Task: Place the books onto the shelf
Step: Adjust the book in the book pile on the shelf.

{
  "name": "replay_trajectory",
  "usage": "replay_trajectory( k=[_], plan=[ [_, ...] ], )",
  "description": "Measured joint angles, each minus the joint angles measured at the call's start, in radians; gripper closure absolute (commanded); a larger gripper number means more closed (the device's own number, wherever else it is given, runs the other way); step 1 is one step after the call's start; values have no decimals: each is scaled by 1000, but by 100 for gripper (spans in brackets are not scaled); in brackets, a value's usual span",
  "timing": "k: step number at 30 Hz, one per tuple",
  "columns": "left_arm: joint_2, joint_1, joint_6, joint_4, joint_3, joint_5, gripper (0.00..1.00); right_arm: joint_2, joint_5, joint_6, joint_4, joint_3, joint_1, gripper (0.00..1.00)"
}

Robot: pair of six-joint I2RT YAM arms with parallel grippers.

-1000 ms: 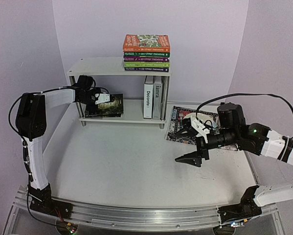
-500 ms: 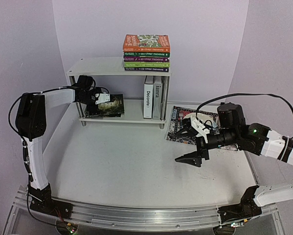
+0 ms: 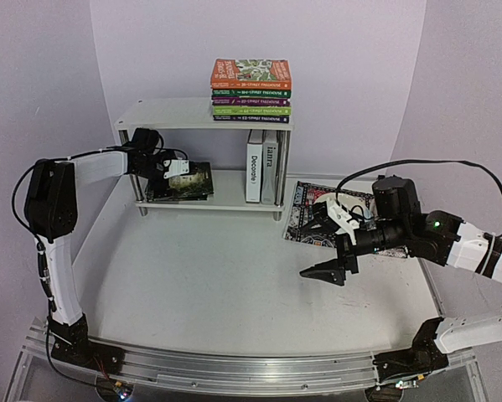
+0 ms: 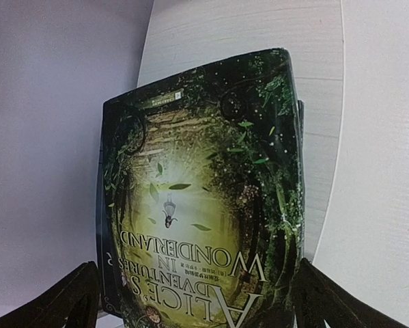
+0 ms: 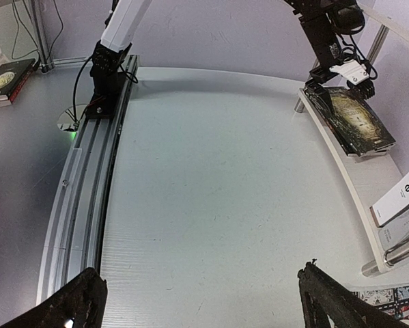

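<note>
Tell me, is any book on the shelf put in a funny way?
One is: the dark green Alice book lies flat at the left of the shelf's lower board, while Decorate and the grey book stand upright. Nothing looks torn or spilled.

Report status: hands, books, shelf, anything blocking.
Left hand open, straddling Alice book lying flat on lower shelf. Right hand open, empty, above table. Nothing blocking shelf front.

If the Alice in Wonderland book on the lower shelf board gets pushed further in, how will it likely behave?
The Alice book lies flat on the shelf, so it should slide rather than tip. Its cover looks glossy, so it may slip easily. It seems to sit on another book, which might shift too.
</note>
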Motion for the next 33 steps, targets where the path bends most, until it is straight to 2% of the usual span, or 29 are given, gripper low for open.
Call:
replay_trajectory(
  k=[9,17,24,33],
  plan=[
    [-21,-8,-34,-25,-11,9,0,0,0,0,0,0,0,2],
    [-64,-17,-26,-20,-48,-52,1,0,-2,0,0,0,0,2],
    [-63,-18,-16,-16,-62,-70,10,0,-4,0,0,0,0,2],
    [-40,-18,-14,-16,-63,-78,31,0,-4,0,0,0,0,2]
  ],
)
